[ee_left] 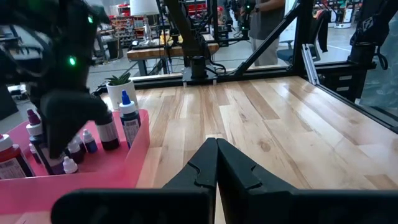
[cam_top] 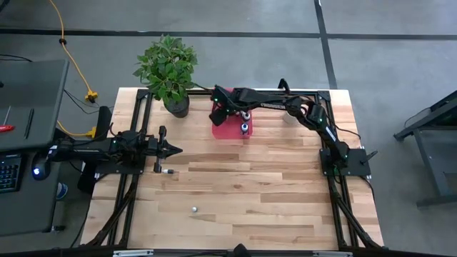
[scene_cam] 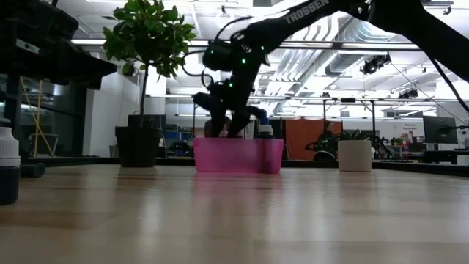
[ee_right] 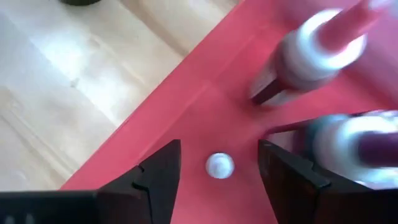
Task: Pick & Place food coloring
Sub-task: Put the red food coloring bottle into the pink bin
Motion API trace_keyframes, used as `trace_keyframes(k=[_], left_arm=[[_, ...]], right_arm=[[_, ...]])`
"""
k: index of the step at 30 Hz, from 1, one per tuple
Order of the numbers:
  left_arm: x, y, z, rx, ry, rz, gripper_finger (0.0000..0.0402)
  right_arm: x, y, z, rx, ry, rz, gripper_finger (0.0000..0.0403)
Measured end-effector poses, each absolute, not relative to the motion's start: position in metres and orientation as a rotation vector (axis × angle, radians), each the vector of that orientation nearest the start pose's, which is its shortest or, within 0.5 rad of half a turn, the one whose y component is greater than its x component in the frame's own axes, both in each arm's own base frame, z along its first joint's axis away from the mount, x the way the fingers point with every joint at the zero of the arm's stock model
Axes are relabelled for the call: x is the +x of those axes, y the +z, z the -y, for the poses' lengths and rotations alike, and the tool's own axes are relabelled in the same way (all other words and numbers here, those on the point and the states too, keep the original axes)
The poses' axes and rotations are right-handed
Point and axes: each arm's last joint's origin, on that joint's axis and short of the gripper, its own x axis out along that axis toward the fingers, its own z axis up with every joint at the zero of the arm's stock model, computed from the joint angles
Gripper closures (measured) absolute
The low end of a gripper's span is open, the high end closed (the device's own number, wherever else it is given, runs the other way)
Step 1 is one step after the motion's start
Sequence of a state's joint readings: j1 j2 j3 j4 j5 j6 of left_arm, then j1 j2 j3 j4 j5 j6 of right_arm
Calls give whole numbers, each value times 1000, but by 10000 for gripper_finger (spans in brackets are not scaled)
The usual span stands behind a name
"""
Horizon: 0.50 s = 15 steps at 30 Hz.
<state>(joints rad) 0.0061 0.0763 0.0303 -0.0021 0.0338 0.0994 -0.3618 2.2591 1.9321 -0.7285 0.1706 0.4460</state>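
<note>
A pink tray (cam_top: 221, 130) stands at the far middle of the table and holds several food coloring bottles (ee_left: 129, 121). My right gripper (ee_right: 219, 152) hangs open over the tray, pointing steeply down. A tiny white-capped bottle (ee_right: 219, 165) stands upright on the tray floor between its fingers, with a gap on each side. Two taller bottles (ee_right: 318, 50) stand just beyond. Two more small bottles rest on the bare table, one (cam_top: 169, 171) next to my left gripper (cam_top: 173, 150), one (cam_top: 193, 209) nearer the front. My left gripper is shut and level at the table's left.
A leafy plant in a dark pot (cam_top: 171, 78) stands just left of the tray. A small white pot with a green plant (scene_cam: 355, 155) sits to the tray's right. One bottle (scene_cam: 7, 165) stands close to the low camera. Black frame rails (cam_top: 136, 128) run along both sides.
</note>
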Motion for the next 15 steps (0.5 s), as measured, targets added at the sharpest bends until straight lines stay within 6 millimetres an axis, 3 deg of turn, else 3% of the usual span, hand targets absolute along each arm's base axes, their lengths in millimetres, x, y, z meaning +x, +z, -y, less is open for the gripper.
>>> trace_keyframes(k=[8,15], left_arm=[[101,168,0,98,-30,-47,401],[101,168,0,98,-30,-47,401]], right_arm=[[453,256,168,353,-736,-984,196],[463,312,131,263,-577,-900,196]])
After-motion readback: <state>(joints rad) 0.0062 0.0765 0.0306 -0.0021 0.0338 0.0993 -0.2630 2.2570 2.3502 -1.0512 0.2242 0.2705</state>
